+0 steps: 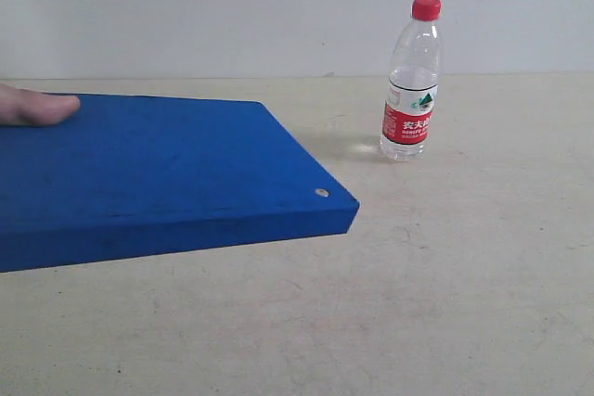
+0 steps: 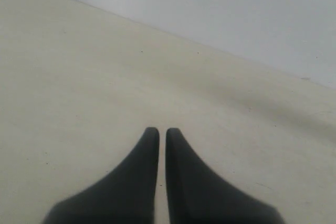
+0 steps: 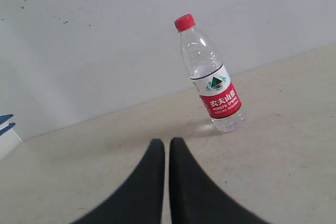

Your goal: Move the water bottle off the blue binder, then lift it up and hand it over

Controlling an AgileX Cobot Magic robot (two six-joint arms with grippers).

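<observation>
The water bottle (image 1: 411, 81) stands upright on the beige worktop (image 1: 445, 303), off the blue binder (image 1: 158, 173) and clear of it, beyond and to the right of the binder's corner with the silver rivet (image 1: 321, 193). The bottle has a red cap, and its red-and-white label carries a green mountain emblem, white Chinese characters reading 农夫山泉, and small Latin print that looks like "NONGFU SPRING". A person's hand (image 1: 32, 104) rests on the binder's far left edge. The left fingers (image 2: 149, 150) are pressed almost together over bare worktop, holding nothing; the right fingers (image 3: 152, 166) are likewise closed and empty, facing the bottle
</observation>
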